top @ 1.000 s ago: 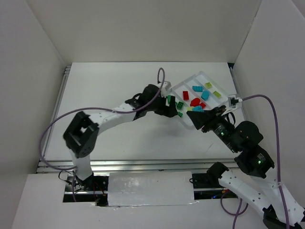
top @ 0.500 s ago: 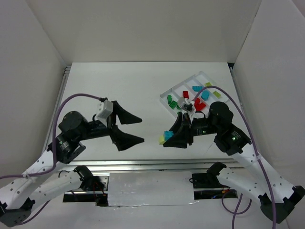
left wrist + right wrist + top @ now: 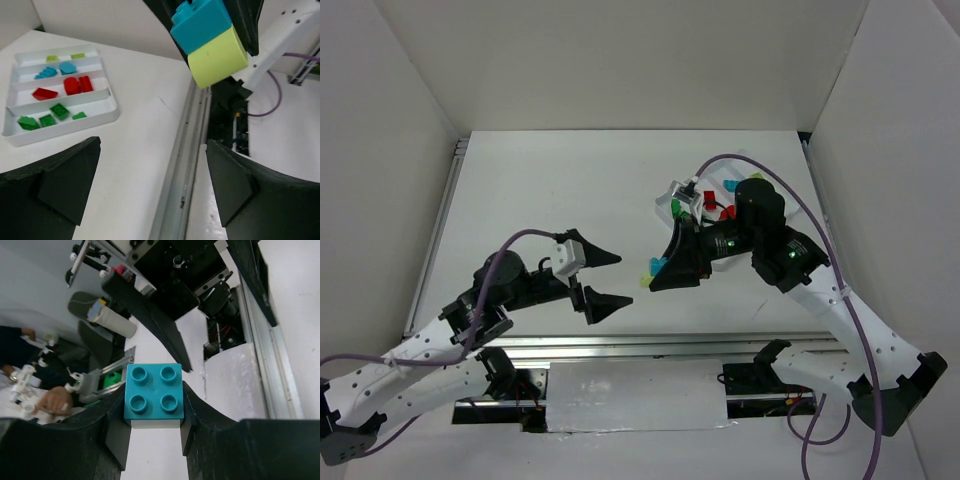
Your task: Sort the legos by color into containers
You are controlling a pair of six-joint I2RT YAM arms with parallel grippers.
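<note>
Two arms mid-frame, one stacked pair aloft.
Jaws of left gripper [image 3: 621,279] spread wide, empty; right gripper [image 3: 658,270] clenched on cyan brick [image 3: 153,395] stacked with lime brick [image 3: 218,57], lower left of tray [image 3: 60,128] in top view; tray holds colour-sorted bricks [image 3: 72,85].

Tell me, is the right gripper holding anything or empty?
Holding. The right gripper is shut on a cyan brick, clamped at both sides; the left wrist view shows a lime-yellow brick stuck to it.

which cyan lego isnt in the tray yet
The cyan brick clamped in the right gripper, stuck to a lime-yellow piece; the other two cyan ones lie in the white tray.
</note>
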